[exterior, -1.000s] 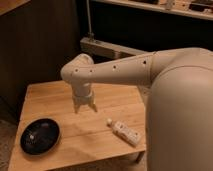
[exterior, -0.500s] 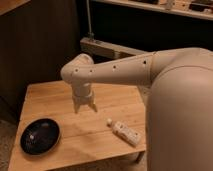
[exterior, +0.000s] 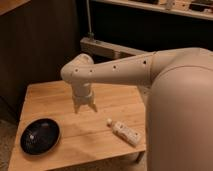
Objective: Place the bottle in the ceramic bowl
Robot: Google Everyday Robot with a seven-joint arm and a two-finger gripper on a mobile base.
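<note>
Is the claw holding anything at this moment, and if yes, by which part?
Nothing is held. The claw hangs open above the table; the bottle lies on it, apart from the claw.

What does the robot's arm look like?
The arm is smooth and creamy white, made of fat rounded tubes with a row of small dark dots along it. No cables show. Its end effector, over the wooden table, is white too, with two short pointed fingers.
</note>
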